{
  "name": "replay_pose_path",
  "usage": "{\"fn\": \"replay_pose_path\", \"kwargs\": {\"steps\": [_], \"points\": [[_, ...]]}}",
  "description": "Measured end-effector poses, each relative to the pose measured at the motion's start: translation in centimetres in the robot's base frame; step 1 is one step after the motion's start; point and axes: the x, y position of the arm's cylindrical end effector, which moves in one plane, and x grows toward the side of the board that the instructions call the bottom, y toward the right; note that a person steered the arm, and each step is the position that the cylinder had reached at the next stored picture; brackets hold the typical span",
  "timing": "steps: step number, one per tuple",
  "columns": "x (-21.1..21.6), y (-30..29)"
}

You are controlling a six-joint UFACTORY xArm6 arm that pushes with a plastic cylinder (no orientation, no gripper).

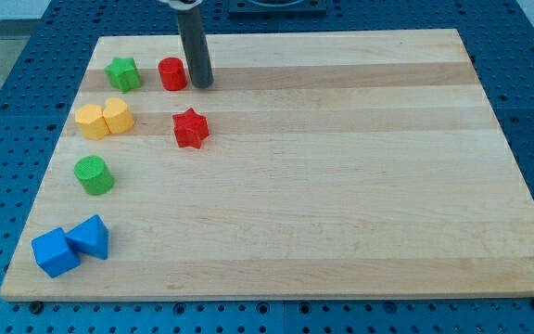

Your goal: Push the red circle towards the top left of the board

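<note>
The red circle [172, 73] is a short red cylinder near the view's top left of the wooden board [341, 186]. My tip [201, 84] stands just to the right of it, touching or almost touching its right side. The dark rod rises from there out of the view's top. A green star [123, 73] lies to the left of the red circle, with a small gap between them.
A red star [191, 128] lies below the tip. Two yellow blocks [105, 119] sit side by side at the left. A green cylinder [94, 175] lies below them. Two blue blocks [70, 245] sit at the bottom left corner.
</note>
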Motion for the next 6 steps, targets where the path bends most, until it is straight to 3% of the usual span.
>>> {"fn": "replay_pose_path", "kwargs": {"steps": [2, 3, 6], "points": [[1.8, -0.5], [1.9, -4.5], [-6.6, -8.4]]}}
